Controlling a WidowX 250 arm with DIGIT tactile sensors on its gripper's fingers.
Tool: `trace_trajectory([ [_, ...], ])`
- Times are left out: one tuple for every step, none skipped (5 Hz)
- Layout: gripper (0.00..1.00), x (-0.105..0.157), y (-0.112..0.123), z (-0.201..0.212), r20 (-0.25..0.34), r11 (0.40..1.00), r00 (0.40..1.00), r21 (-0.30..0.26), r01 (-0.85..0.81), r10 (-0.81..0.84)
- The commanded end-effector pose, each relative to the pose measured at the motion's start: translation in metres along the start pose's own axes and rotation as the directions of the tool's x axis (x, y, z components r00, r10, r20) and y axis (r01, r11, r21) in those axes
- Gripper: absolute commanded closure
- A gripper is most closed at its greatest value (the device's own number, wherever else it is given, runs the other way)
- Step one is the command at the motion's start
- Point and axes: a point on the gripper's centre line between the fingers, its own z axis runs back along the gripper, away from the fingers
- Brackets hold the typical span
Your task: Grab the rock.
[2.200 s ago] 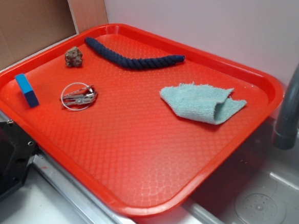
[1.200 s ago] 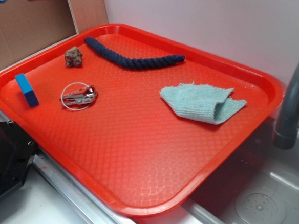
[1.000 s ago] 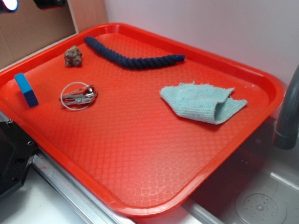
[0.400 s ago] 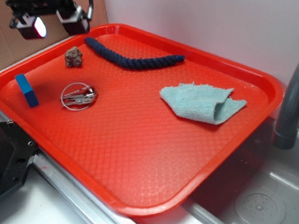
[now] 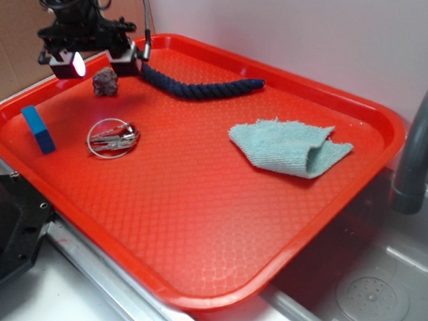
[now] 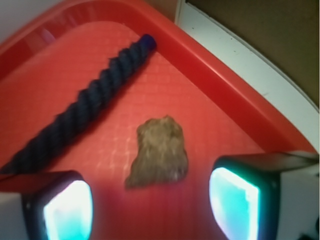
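A red tray (image 5: 195,225) sits on a counter beside a steel sink (image 5: 381,290), with a grey tap (image 5: 421,145) to the right and a pale wall behind. On the tray I count one rock (image 5: 105,82), one dark blue rope (image 5: 197,87), one light blue cloth (image 5: 292,147), one blue block (image 5: 38,128) and one ring of metal clips (image 5: 113,137).

The rock lies near the far left corner, just beside the rope's end. The gripper (image 5: 96,58) hangs above it with its jaws spread wide and nothing held; from the wrist the rock (image 6: 159,152) shows between the two fingers (image 6: 235,202), touching neither.

A moment ago the gripper sat higher and further left, off the rock; now it is lower and nearly over it. Nothing on the tray has shifted.
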Motion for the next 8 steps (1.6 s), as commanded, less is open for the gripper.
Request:
trace_trajectory([
  [0.78, 0.019, 0.007, -0.015, 0.058, 0.999, 0.998, 0.033, -0.012, 0.01],
  [1.0, 0.02, 0.008, -0.015, 0.051, 0.999, 0.998, 0.043, -0.034, 0.032],
  [1.0, 0.017, 0.009, -0.014, 0.021, 0.998, 0.999, 0.051, -0.032, 0.031],
  [1.0, 0.01, -0.012, 0.019, -0.059, 0.998, 0.998, 0.064, 0.018, -0.014],
  [1.0, -0.001, -0.036, 0.061, -0.107, 0.998, 0.993, 0.012, 0.057, -0.056],
  [1.0, -0.024, -0.062, 0.113, -0.145, 0.975, 0.968, -0.115, 0.189, -0.205],
  [1.0, -0.04, -0.077, 0.145, -0.161, 0.941, 0.936, -0.19, 0.281, -0.312],
  [1.0, -0.062, -0.083, 0.185, -0.128, 0.897, 0.909, -0.262, 0.355, -0.397],
])
